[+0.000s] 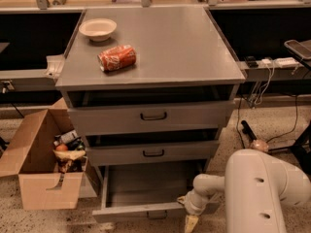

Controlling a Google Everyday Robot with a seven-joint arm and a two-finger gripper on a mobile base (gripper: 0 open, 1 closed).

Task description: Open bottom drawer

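Observation:
The bottom drawer point(141, 186) of the grey metal cabinet is pulled out, showing its wide flat grey inside. Its narrow front panel point(136, 212) with a small dark loop handle point(156, 214) sits at the lower edge of the view. My gripper point(189, 220) is at the drawer's front right corner, on the end of my white arm point(262, 188), its pale fingertips pointing down. The mid-sized drawer point(153, 153) and the tallest top drawer point(153, 116) above stand slightly ajar.
A crushed red can point(117, 58) and a white bowl point(97, 29) lie on the cabinet top. An open cardboard box point(41, 164) of trash stands to the left of the cabinet. Cables and a power strip point(272, 62) are at the right.

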